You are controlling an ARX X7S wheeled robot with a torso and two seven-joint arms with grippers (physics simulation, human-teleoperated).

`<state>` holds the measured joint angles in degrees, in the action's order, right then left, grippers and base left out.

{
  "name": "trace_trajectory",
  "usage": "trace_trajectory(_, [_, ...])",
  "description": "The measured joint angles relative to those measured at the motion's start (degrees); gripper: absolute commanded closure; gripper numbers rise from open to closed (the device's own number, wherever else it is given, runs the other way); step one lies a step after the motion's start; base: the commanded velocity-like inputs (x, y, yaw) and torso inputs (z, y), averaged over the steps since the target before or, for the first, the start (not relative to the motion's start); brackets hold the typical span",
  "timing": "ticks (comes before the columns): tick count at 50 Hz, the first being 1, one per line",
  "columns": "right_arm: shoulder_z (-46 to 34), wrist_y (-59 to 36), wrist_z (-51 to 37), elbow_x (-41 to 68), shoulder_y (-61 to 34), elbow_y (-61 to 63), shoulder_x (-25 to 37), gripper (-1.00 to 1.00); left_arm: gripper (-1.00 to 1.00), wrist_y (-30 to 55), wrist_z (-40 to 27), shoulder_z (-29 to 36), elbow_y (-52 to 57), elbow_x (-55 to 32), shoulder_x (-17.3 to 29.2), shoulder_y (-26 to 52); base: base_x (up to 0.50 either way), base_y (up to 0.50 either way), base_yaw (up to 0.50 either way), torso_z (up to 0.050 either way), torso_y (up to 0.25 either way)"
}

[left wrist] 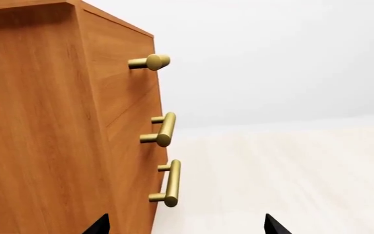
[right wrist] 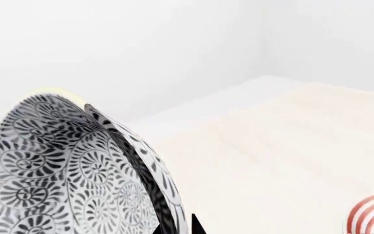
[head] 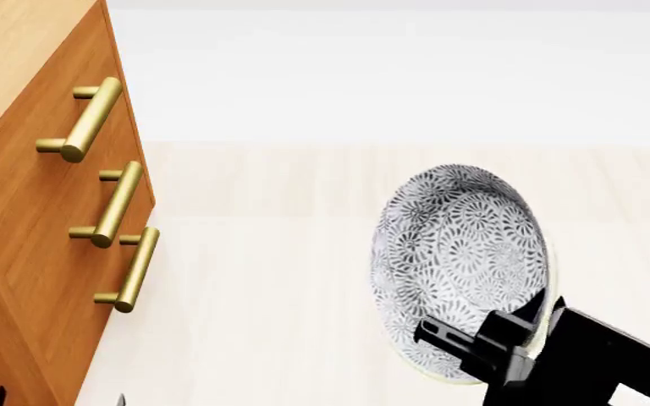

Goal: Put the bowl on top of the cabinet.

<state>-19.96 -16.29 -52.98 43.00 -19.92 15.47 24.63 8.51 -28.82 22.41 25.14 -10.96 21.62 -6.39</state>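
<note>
Off table, beside cabinet (head: 31,220) front: bowl (head: 460,262) held tilted, rim clamped by right gripper (head: 477,342). Left gripper (left wrist: 187,226) spread wide, nothing held. Lift onto cabinet top not yet done.

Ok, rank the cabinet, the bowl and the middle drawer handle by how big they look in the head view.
1. cabinet, though cropped by the frame edge
2. bowl, held nearer the camera, so its look may flatter it
3. middle drawer handle, clearly smallest

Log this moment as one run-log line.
right end effector: shut on grey floral ceramic bowl | bowl: lifted, tilted | orange-brown wooden cabinet: top bare
</note>
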Motion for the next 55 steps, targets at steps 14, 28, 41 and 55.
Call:
trace_trajectory(14, [-6.93,-6.68,-2.84,-9.05,-7.13,1.20,2.22,1.00,-1.00,0.05,-0.08,0.50,0.00,0.15,0.12,0.12,0.00,0.00,0.00,0.000,0.001])
trace_trajectory(28, [-12.65,-10.12,0.34,-12.50,-11.21,3.22,4.26,1.00,-1.00,0.11,-0.17,0.80,-0.21,0.09,0.20,0.39,0.00,0.00,0.00,0.000,0.001])
trace_trajectory(41, [-14.02,-9.83,6.50,-10.06,-13.55,2.07,4.75,1.00,-1.00,0.06,-0.28,0.87,-0.20,-0.14,0.38,0.47,0.00,0.00,0.00,0.000,0.000])
trace_trajectory(55, [-14.43,-6.24,12.30,-8.79,-14.62,-1.63,4.04,1.00,-1.00,1.00,-0.45,1.47,2.01,0.43,1.37,-0.06,0.00,0.00,0.00,0.000,0.001])
